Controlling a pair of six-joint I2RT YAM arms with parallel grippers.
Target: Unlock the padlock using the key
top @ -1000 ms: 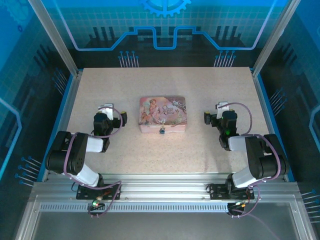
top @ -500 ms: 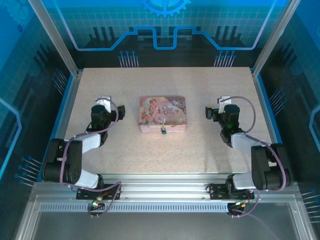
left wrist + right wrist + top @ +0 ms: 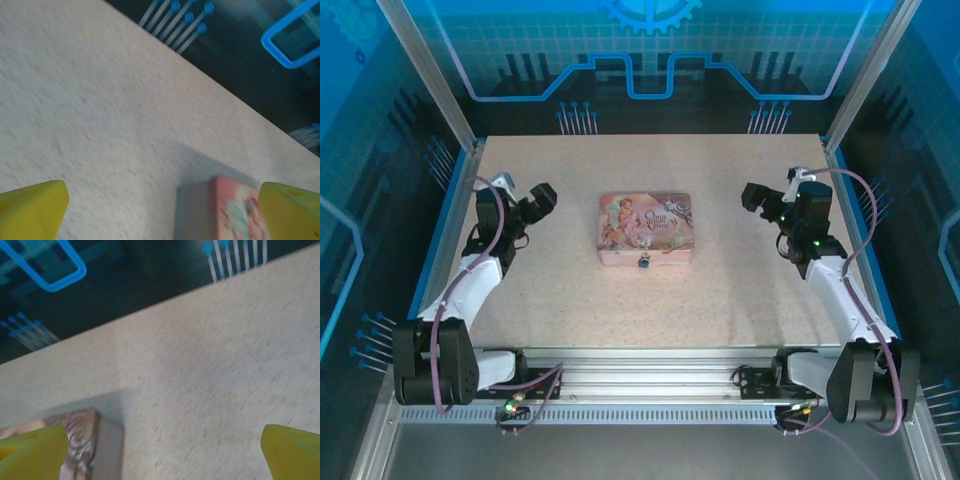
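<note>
A pink picture tin [image 3: 645, 228] lies mid-table, lid shut. The padlock [image 3: 645, 263], tiny, dark and with a bluish glint, hangs at the middle of the tin's front wall. My left gripper [image 3: 542, 197] hovers left of the tin, pointing toward it, well apart from it. In the left wrist view its yellow fingertips [image 3: 31, 210] stand wide apart, the left gripper [image 3: 162, 215] open and empty, with the tin's corner [image 3: 227, 212] between them. My right gripper [image 3: 752, 195] hovers right of the tin, open and empty too [image 3: 161, 455]; the tin's edge [image 3: 87, 442] sits beside its left fingertip [image 3: 30, 452].
The speckled table [image 3: 720, 300] lies bare around the tin. Aluminium frame posts and blue panels close in the back and sides. Both arm bases stand at the near rail [image 3: 640, 385].
Both arms have stretched out: the left gripper swung left and farther back, the right gripper right and farther back. The tin and padlock have stayed put.
</note>
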